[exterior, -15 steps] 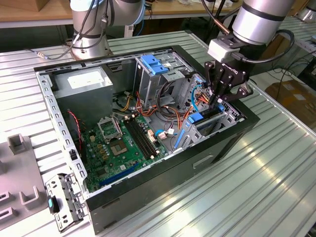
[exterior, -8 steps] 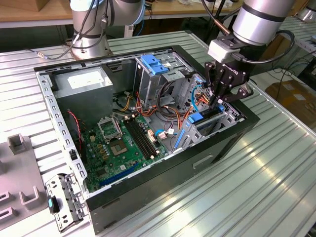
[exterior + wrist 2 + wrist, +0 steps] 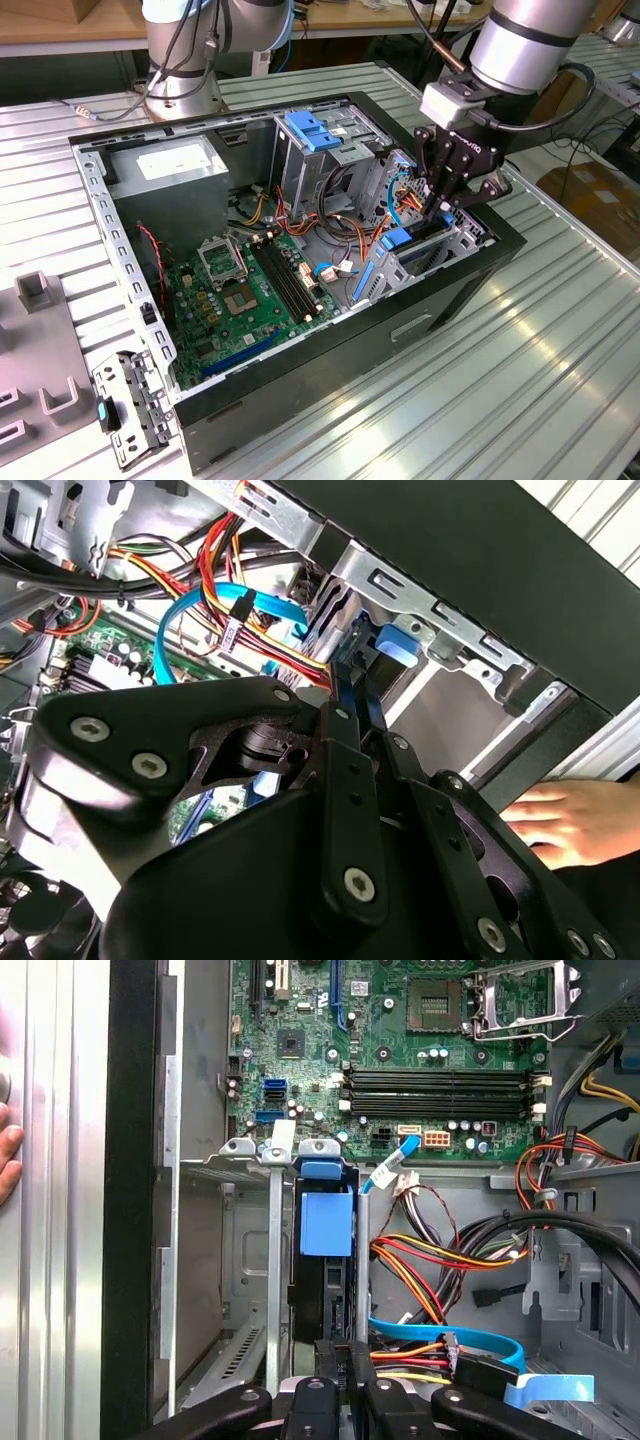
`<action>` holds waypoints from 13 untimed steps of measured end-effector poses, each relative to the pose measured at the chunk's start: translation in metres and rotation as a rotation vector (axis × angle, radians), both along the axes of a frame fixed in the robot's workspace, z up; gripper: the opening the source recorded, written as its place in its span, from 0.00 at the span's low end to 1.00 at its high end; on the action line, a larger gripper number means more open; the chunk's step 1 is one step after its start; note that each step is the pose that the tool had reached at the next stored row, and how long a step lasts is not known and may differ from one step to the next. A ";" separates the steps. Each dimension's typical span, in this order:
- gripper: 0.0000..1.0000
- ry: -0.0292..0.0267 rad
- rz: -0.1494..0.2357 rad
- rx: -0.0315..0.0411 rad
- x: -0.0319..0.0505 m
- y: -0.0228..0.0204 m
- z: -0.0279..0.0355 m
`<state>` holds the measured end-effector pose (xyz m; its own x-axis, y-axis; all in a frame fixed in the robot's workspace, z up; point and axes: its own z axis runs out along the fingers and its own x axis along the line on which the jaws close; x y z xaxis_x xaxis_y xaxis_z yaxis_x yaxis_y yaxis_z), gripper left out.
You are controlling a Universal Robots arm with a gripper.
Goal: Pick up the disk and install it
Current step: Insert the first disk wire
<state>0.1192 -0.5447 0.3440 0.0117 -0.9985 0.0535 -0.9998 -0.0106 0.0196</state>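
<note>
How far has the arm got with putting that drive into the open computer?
Mostly done, it seems: the black disk with blue carrier rails already stands on edge in the metal drive bay of the black computer case. The black gripper is at the disk's end. Whether it is fully seated cannot be told; no cable visibly reaches it.

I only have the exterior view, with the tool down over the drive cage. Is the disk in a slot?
Observer: Yes. In the first wrist view the disk stands on edge between the cage's metal rails, and the tool is at its near end.
Operator: Anything outside the case I'm missing?
Observer: A person's hand rests on the table just beyond the case wall, seen in both wrist views.
Operator: Cables across the slot?
Observer: No. A blue flat cable and a wire bundle lie beside it.
</note>
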 end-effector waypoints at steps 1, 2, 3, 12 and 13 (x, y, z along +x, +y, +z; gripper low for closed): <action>0.17 0.0000 0.000 0.0000 0.0000 -0.0001 -0.0007; 0.17 0.0000 -0.001 0.0003 0.0000 -0.0003 -0.0023; 0.17 0.0000 -0.001 -0.0002 0.0000 -0.0006 -0.0033; 0.24 0.0000 -0.001 0.0000 0.0000 -0.0009 0.0005; 0.24 0.0000 -0.001 -0.0005 0.0000 -0.0009 0.0014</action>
